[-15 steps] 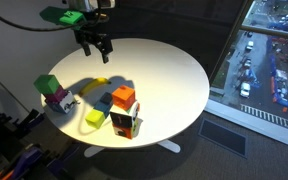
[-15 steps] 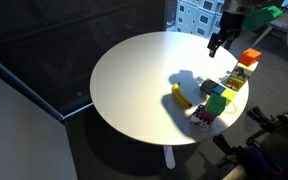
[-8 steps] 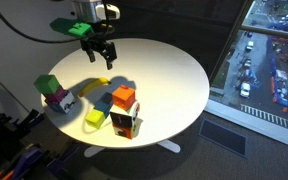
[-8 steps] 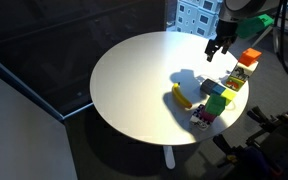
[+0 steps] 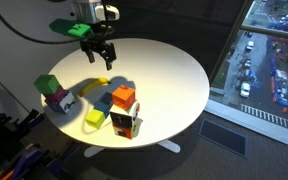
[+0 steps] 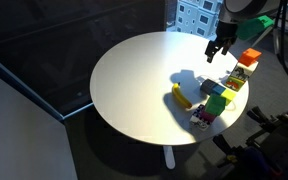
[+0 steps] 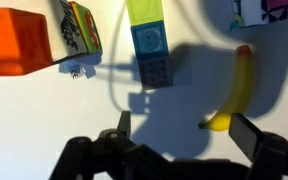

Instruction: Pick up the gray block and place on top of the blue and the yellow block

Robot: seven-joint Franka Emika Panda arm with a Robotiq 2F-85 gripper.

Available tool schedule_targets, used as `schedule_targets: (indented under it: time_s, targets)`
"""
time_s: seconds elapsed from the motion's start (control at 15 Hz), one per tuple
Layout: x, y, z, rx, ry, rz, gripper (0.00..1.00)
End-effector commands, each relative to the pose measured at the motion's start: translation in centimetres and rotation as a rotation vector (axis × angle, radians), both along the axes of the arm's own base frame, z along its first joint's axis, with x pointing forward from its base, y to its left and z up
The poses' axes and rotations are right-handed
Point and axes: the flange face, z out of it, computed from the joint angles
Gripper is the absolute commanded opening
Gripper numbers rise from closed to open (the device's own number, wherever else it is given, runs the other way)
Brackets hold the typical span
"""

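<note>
My gripper [image 5: 101, 55] hangs open and empty above the table, over the banana [image 5: 101, 81]; it also shows in an exterior view [image 6: 216, 50]. In the wrist view the open fingers [image 7: 184, 130] frame bare table, with the banana's tip [image 7: 234, 90] just ahead of one finger. A blue block [image 7: 152, 55] lies end to end with a yellow-green block [image 7: 144, 12]; they also show in an exterior view [image 5: 100, 103], [image 5: 94, 118]. A dark gray block lies end to end with the blue one; a pale block with purple [image 5: 62, 99] sits by a green cube [image 5: 47, 86].
An orange block [image 5: 122, 97] rests on a printed carton [image 5: 124, 122] near the table's [image 5: 174, 70] edge; both show in the wrist view, block [image 7: 19, 42] and carton [image 7: 79, 28]. The objects cluster on one side of the round white table. A window is beside it.
The gripper came down a little toward the table over the banana over the last second. The objects have not moved.
</note>
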Motion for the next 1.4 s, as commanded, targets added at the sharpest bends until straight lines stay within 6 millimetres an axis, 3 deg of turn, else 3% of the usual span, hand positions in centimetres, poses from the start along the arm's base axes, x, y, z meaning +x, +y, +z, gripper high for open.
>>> schedule_targets:
  time_s: [0.0,0.67,1.33]
  targets:
    - [-0.8,-0.4,-1.0,-0.007,-0.015,0.027,1.00]
    - [-2.2,-2.0,-6.4,0.011,0.016,0.076,1.00]
    - [-1.8,-1.8,-11.8,-0.037,0.035,0.119,1.00]
